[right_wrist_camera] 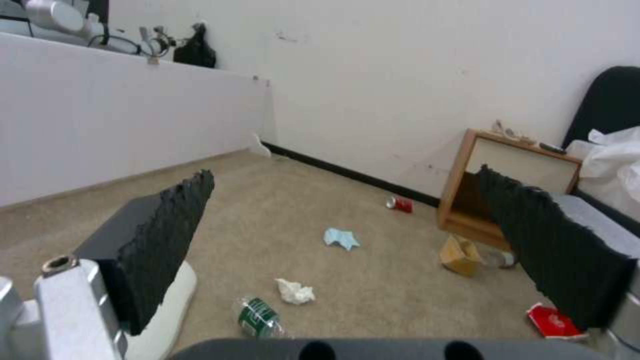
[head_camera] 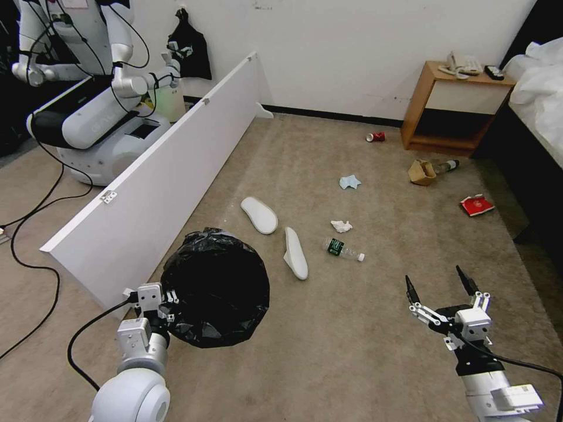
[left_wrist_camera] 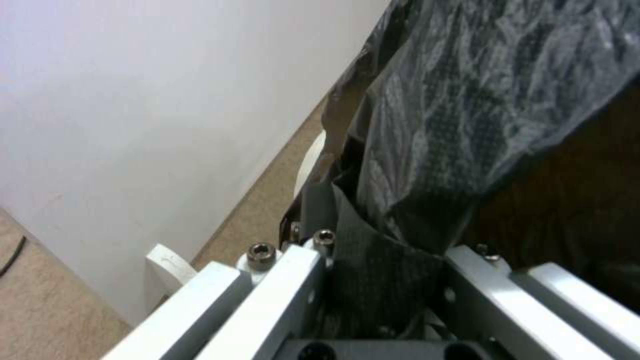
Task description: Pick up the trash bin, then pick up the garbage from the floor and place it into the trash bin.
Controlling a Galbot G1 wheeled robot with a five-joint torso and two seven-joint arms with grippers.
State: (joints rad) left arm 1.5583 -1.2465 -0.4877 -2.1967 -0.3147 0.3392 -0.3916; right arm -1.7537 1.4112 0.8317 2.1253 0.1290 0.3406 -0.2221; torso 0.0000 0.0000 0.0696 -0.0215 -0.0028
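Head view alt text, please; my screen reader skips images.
The left gripper holds the trash bin by its rim above the carpet, while the open right gripper hovers near a bottle, two slippers, a tissue, a mask and a can.

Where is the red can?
In the head view, the red can lies on the carpet by the far wall, just left of the wooden nightstand.

The trash bin (head_camera: 216,287) is all crinkly black bag, the slippers (head_camera: 259,214) and tissue (head_camera: 341,225) are white, and the face mask (head_camera: 349,182) is light blue. Red can (head_camera: 375,136), red packet (head_camera: 476,205), brown paper bag (head_camera: 421,172). The bottle (head_camera: 343,249) has what looks like a dark green label on the tan carpet (head_camera: 352,334).
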